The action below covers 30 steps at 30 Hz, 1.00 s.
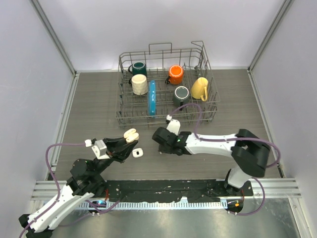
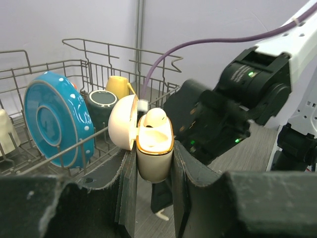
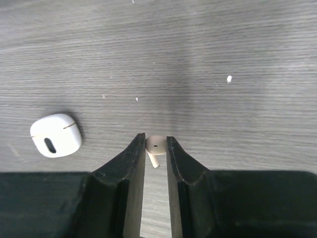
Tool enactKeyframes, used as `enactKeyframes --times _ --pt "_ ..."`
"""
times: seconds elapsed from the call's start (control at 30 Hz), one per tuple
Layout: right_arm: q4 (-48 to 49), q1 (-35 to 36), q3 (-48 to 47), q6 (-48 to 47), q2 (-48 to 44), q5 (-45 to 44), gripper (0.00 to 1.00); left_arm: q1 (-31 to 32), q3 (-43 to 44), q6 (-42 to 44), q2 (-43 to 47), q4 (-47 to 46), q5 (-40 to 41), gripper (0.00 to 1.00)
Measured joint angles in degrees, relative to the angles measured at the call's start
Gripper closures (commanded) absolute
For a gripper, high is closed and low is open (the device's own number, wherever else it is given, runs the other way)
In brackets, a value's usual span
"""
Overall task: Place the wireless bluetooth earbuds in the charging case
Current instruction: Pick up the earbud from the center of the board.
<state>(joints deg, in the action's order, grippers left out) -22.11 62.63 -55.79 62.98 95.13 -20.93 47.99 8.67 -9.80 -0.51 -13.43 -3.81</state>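
Top view: the left gripper [image 1: 125, 143], left of centre, is clamped on the charging case [image 1: 131, 135], whose lid stands open. A closed case [image 1: 137, 152] lies on the table [image 1: 237, 109] just below and to the right of it. The right gripper [image 1: 161, 147] points down at the table near the middle of the frame. The dish rack [image 1: 168, 87] stands in the upper half, its front edge close to both grippers. No earbud can be made out from up here.

Left wrist view: the case sits upright at centre frame, pinched low on its body by both fingers, with the lid swung to the left. A seated earbud [image 2: 154, 117] fills one well, and the well beside it looks vacant (hard to be sure at this angle). A blue plate [image 2: 52, 124] in the rack shows at left.

Right wrist view: at lower centre the fingers close on the round head of a loose earbud [image 3: 156, 145], touching both sides, and its stem pokes down between them. The closed case lies at the left edge.

The bud is very light, hard and glossy, so it would likely squirt out of a hard pinch. The head across its widest part is the best grip, since that leaves the stem free to lead into the well. The case is smooth too, and pressing a bud in could tip it unless the body stays firmly held.
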Motion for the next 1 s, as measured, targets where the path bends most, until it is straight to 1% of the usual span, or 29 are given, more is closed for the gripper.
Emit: enactKeyframes --times 0.17,0.33,0.53,0.63,0.77,1.0 --pt "3.17 0.76 5.05 -0.09 -10.73 -5.14 0.99 0.0 -0.02 -0.13 0.0 -0.28 1.09 1.0" --pt "7.04 3.67 8.74 -1.4 -20.96 -13.14 0.99 0.0 -0.02 -0.44 -1.46 -2.64 1.9 1.0" --pt "16.9 9.57 15.52 -6.43 -32.74 -23.74 0.99 0.0 -0.11 -1.2 -6.08 -6.62 2.34 1.0" --pt "24.09 12.7 18.67 -12.31 -37.59 -28.87 0.99 0.0 -0.13 -1.77 -8.92 -9.31 2.36 1.0" --pt "37.62 17.42 20.96 -23.91 -40.83 -33.97 0.99 0.0 -0.13 -2.05 -12.98 -12.52 2.29 1.0" --pt "61.86 21.57 22.93 -41.44 -39.47 -34.56 0.99 0.0 -0.13 -2.23 -17.42 -17.0 2.14 1.0"
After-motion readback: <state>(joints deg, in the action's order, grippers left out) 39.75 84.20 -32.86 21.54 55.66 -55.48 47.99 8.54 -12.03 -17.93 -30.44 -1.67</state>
